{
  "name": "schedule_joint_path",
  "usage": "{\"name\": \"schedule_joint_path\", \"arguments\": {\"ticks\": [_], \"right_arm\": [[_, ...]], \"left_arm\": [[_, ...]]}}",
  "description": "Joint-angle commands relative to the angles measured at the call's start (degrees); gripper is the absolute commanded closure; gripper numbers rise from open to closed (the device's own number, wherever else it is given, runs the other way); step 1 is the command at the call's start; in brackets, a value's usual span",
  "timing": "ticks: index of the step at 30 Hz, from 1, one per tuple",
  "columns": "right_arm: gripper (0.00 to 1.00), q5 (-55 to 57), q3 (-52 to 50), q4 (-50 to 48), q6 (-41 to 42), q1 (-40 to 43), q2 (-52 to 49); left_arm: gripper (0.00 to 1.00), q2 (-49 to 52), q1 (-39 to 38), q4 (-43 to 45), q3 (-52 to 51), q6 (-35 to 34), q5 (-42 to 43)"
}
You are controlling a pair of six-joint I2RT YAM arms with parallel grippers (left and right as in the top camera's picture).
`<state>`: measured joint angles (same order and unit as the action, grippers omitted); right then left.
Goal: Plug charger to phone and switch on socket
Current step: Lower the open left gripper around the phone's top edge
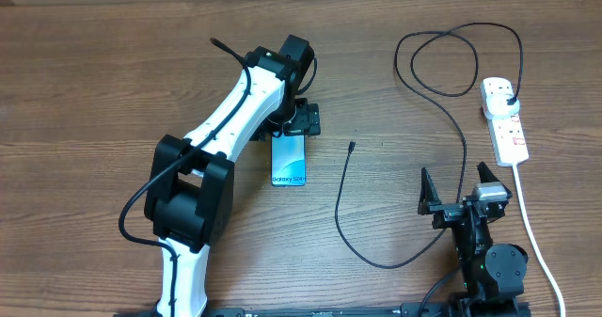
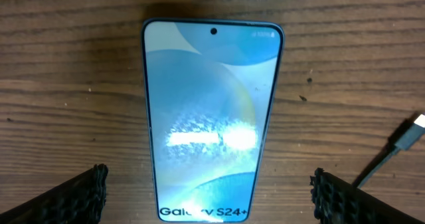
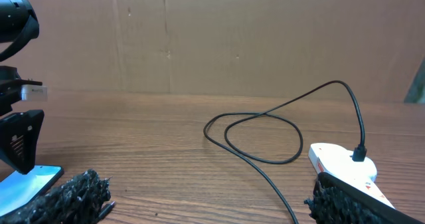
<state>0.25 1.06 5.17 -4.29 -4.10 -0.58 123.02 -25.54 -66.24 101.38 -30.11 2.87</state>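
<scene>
The phone (image 1: 289, 160) lies flat on the table, screen up and lit blue, with the "Galaxy" text at its near end. It fills the middle of the left wrist view (image 2: 211, 111). My left gripper (image 1: 299, 126) is open over the phone's far end, one finger on each side of it (image 2: 212, 187), not touching it. The charger (image 1: 465, 157) has its black plug in the socket (image 1: 504, 119) and its connector tip (image 1: 351, 148) loose on the table right of the phone, also in the left wrist view (image 2: 413, 128). My right gripper (image 1: 462, 191) is open and empty (image 3: 209, 204).
The socket's thick white cord (image 1: 531, 232) runs down the right edge past my right arm. The charger's cable loops at the far right (image 3: 255, 134) and curves along the table in front of my right gripper. A cardboard wall (image 3: 232, 38) stands behind the table.
</scene>
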Motion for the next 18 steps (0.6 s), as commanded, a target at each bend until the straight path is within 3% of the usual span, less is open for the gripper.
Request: {"name": "schedule_joint_path", "arguments": {"ticks": [1, 18], "right_arm": [[0.00, 0.11, -0.61, -0.33, -0.09, 0.37, 0.42], [0.00, 0.11, -0.61, -0.33, -0.09, 0.37, 0.42]], "left_arm": [[0.00, -0.50, -0.70, 1.42, -2.27, -1.25, -1.42], [0.00, -0.50, -0.92, 7.69, -6.80, 1.40, -1.42]]}}
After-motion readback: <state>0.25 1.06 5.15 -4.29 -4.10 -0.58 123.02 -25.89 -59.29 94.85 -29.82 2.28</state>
